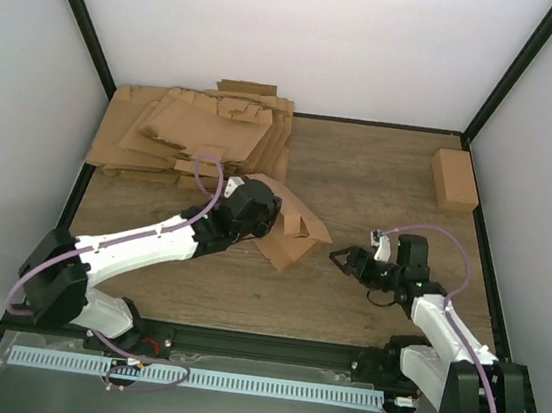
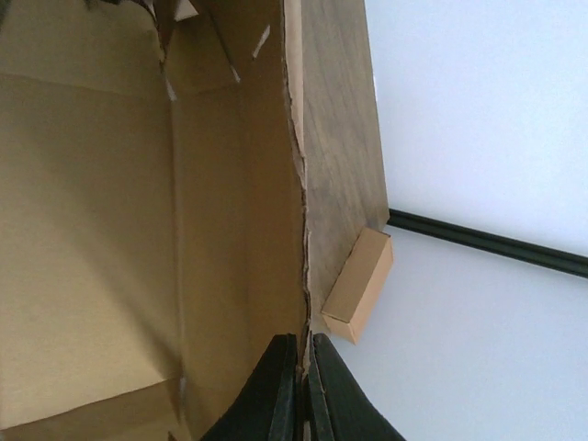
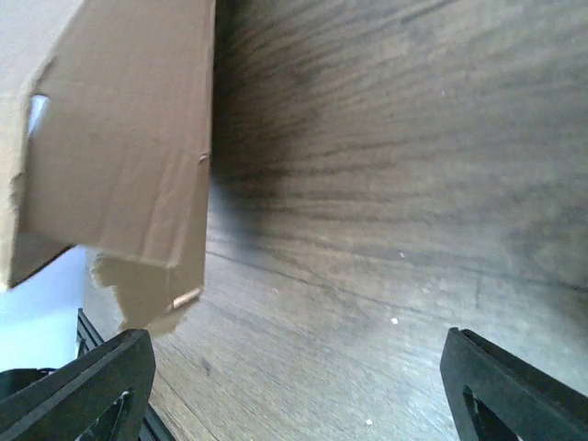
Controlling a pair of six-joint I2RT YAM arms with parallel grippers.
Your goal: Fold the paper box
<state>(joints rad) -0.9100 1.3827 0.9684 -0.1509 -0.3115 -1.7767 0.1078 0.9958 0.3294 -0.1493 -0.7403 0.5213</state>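
The paper box [image 1: 291, 231] is a creased brown cardboard sheet, partly lifted off the wooden table at its middle. My left gripper [image 1: 273, 211] is shut on its edge; in the left wrist view the two black fingers [image 2: 276, 390] pinch the cardboard's rim [image 2: 301, 303], and the sheet [image 2: 138, 211] fills the left of that view. My right gripper [image 1: 340, 259] is open and empty just right of the sheet, low over the table. In the right wrist view its wide-apart fingertips [image 3: 87, 390] frame bare wood, with the sheet's flap [image 3: 129, 147] at upper left.
A thick heap of flat cardboard sheets [image 1: 199, 132] lies at the back left. A small folded carton [image 1: 455, 178] sits at the back right by the frame; it also shows in the left wrist view [image 2: 358, 285]. Black frame rails edge the table.
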